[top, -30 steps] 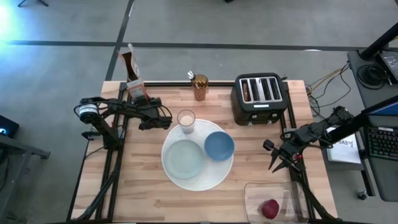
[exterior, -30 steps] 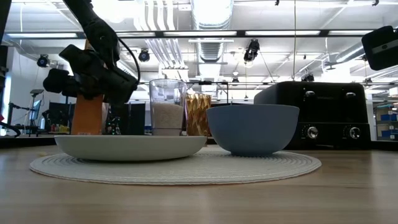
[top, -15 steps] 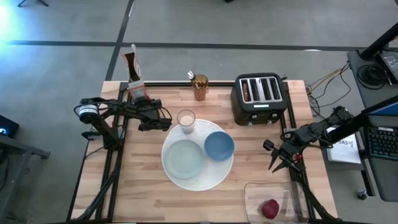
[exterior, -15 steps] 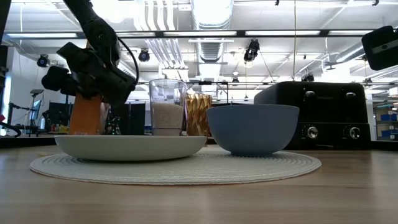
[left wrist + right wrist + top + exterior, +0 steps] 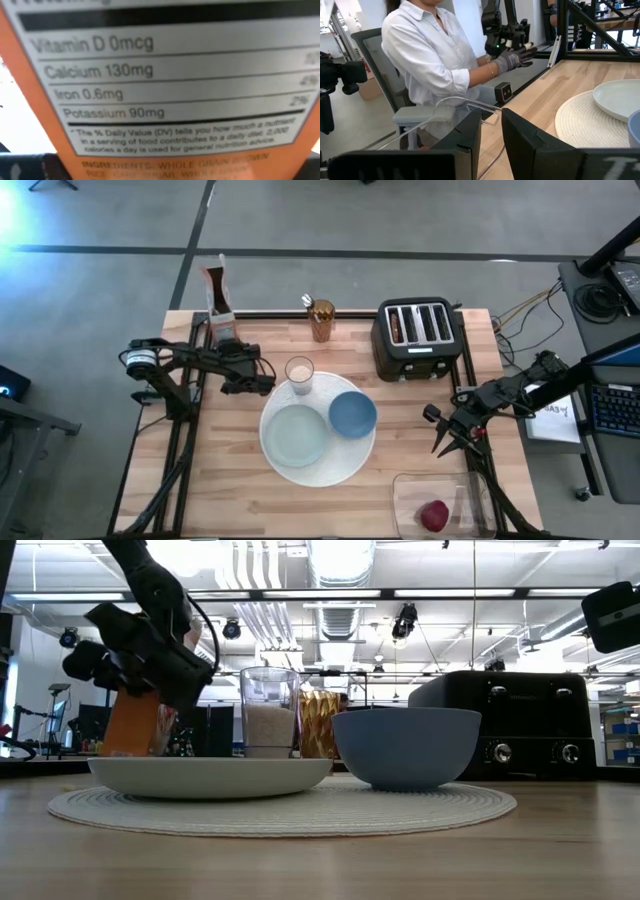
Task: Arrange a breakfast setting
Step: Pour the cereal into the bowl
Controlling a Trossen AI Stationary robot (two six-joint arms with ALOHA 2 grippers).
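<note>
**Q:** Where, exactly, do the two grippers sit?

**A:** Left gripper is at the table's back-left, clamped on the orange-and-white cereal box, which leans away over the table's rear edge. The left wrist view is filled by the box's nutrition panel. In the low view the box hangs tilted under the gripper, behind the plate. Right gripper hangs over the table just inside its right edge; its fingers stand close together with a narrow gap and pinch nothing.

**Q:** And the setting itself?

**A:** Round woven placemat lies at the table's centre. On it sit the small plate, to the left, and the blue bowl, to the right and just beside it. Glass of dry, grainy food stands at the placemat's rear rim, near the left gripper but apart from it. Toast sits in a slot of the black toaster at the back right. Red fruit lies in a clear container at the front right corner.

**Q:** Anything else?

**A:** Gold cup stands at the rear edge, between box and toaster. Beyond the table, the right wrist view shows a seated person in a white shirt, one gloved hand extended.
</note>
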